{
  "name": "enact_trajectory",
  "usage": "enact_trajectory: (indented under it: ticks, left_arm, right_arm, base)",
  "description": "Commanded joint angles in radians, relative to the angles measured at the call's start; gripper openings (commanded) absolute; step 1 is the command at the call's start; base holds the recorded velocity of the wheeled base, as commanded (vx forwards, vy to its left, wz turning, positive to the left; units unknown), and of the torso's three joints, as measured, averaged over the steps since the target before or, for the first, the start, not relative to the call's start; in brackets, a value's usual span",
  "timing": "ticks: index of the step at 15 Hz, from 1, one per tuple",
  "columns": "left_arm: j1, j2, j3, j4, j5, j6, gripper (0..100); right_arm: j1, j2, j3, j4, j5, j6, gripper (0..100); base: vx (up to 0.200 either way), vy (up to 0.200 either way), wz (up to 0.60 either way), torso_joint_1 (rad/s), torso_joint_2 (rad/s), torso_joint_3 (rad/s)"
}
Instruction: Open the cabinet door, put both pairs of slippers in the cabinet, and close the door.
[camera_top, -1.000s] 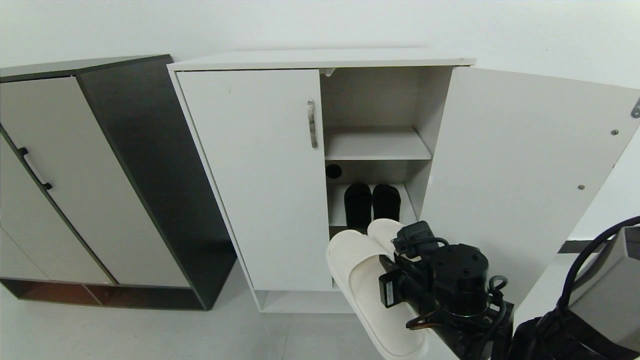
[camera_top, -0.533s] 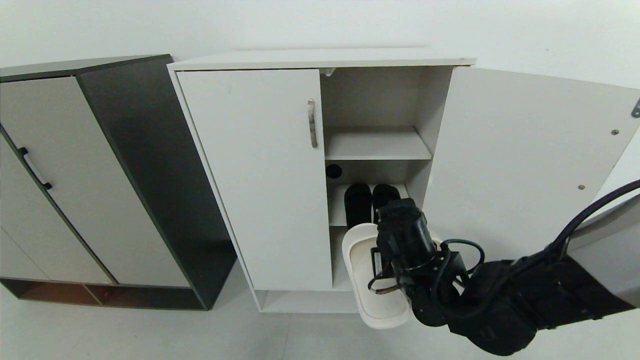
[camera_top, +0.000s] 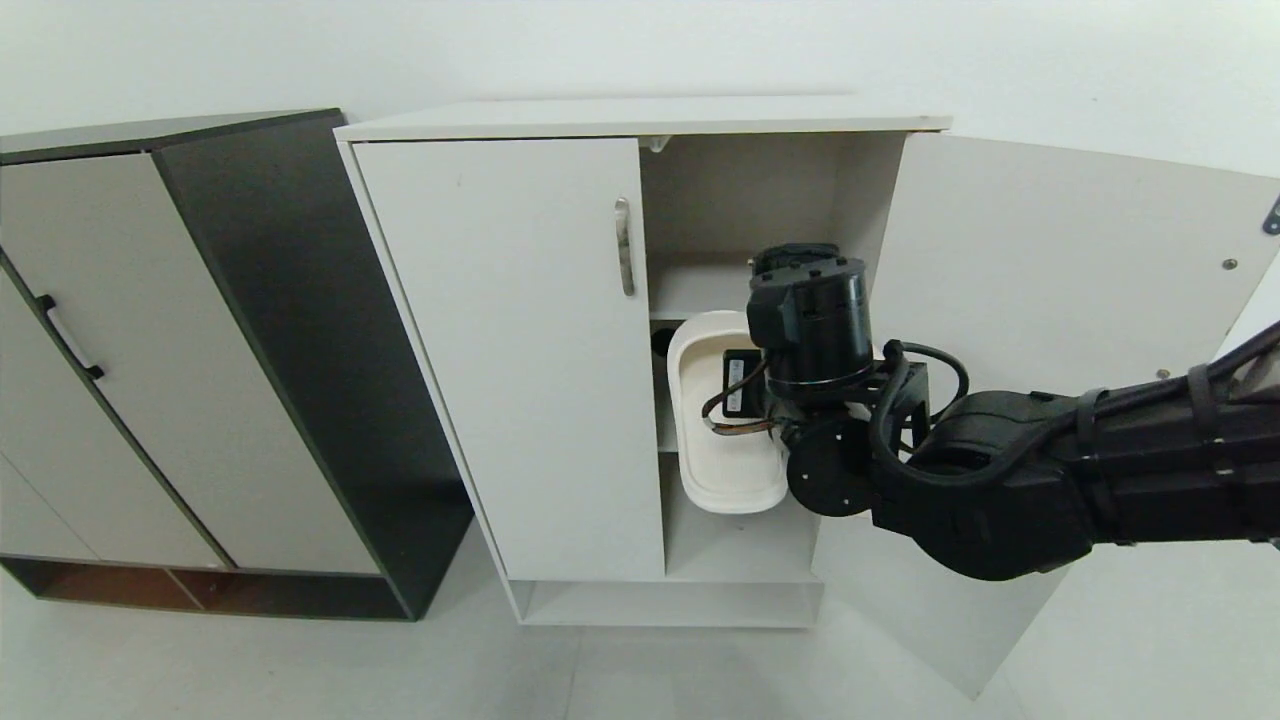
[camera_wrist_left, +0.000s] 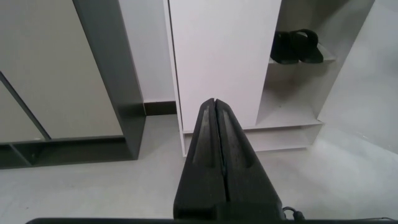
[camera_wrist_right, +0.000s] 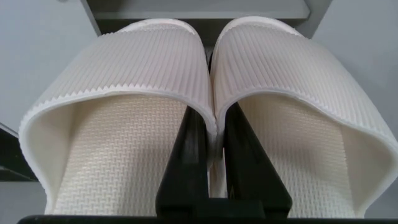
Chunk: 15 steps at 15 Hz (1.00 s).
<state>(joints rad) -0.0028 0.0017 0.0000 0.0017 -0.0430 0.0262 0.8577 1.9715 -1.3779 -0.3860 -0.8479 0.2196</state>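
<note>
The right gripper (camera_wrist_right: 214, 155) holds the pair of cream-white slippers (camera_top: 722, 470) with ribbed straps and a woven-pattern footbed. One black finger lies inside each slipper under its strap, and the jaws are pinched narrow on the two inner edges, pressed together between them. In the head view the right arm stretches across in front of the tall white two-door cabinet (camera_top: 640, 118) and carries the cream-white slippers at the open right half. They sit at about the height of the middle shelves, heel ends hanging lower than the toes. How far the toes reach inside cannot be told. From the right wrist view the toes point at the front edge of a white shelf. The cabinet's flat white right door (camera_top: 1050, 280) stands swung wide open. The left door (camera_top: 520, 350), with its slim vertical metal handle (camera_top: 624, 246), is closed. The pair of black slippers (camera_wrist_left: 297, 45) lies side by side on a shelf inside the open right half, as the left wrist view shows. The left gripper (camera_wrist_left: 214, 106) hangs above the pale grey floor (camera_top: 300, 670) before the closed left door, its jaws pressed together with nothing between them. A dark grey cabinet with beige doors (camera_top: 250, 330) stands just beside the white one on its left.
</note>
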Motion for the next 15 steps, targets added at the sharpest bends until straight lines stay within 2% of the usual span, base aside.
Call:
enact_trajectory:
  ticks: [1,4,15]
  left_arm:
    - [0.000,0.000,0.000,0.000,0.000,0.000,0]
    - [0.000,0.000,0.000,0.000,0.000,0.000,0]
    - [0.000,0.000,0.000,0.000,0.000,0.000,0]
  right_arm:
    - [-0.002,-0.006,-0.004,-0.002,0.000,0.000,0]
    - [-0.002,-0.006,-0.006,-0.002,0.000,-0.005,0]
    - [-0.005,-0.002,-0.004,-0.004,0.001,-0.016,0]
  base:
    - [0.000,0.000,0.00,0.000,0.00,0.000]
    - [0.000,0.000,0.00,0.000,0.00,0.000]
    - [0.200,0.000,0.00,0.000,0.00,0.001]
